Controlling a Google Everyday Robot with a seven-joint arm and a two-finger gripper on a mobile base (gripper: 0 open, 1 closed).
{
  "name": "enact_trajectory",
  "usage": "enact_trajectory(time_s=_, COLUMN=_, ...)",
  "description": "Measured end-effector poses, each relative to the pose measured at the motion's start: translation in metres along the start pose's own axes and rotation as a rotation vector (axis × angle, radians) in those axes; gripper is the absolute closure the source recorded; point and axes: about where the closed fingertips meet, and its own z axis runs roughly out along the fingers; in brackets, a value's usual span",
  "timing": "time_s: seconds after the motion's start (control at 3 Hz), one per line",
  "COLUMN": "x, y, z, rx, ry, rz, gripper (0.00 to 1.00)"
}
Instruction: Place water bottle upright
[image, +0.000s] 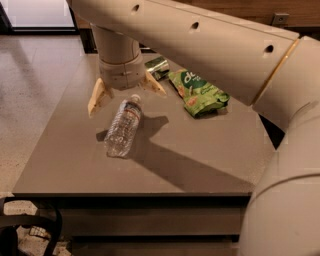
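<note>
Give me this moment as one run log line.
hand: open, above cap end | water bottle: lying on side on table | upright: not yet

Office-like room — speckled floor (40, 75), grey table (200, 165) beneath the gripper (127, 103).

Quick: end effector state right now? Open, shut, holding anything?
The end effector: open, holding nothing, spread over the cap end of the water bottle, which lies on its side.
</note>
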Motion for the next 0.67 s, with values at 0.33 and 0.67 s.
enact_trajectory(time_s=0.33, x=-0.001, y=-0.002, z=0.007, rx=0.001, ry=0.019, rz=0.033, gripper=0.0)
enact_trajectory(time_s=0.67, x=0.01, y=-0.012, z=0.002, rx=0.003, ry=-0.017, rz=0.133, gripper=0.0)
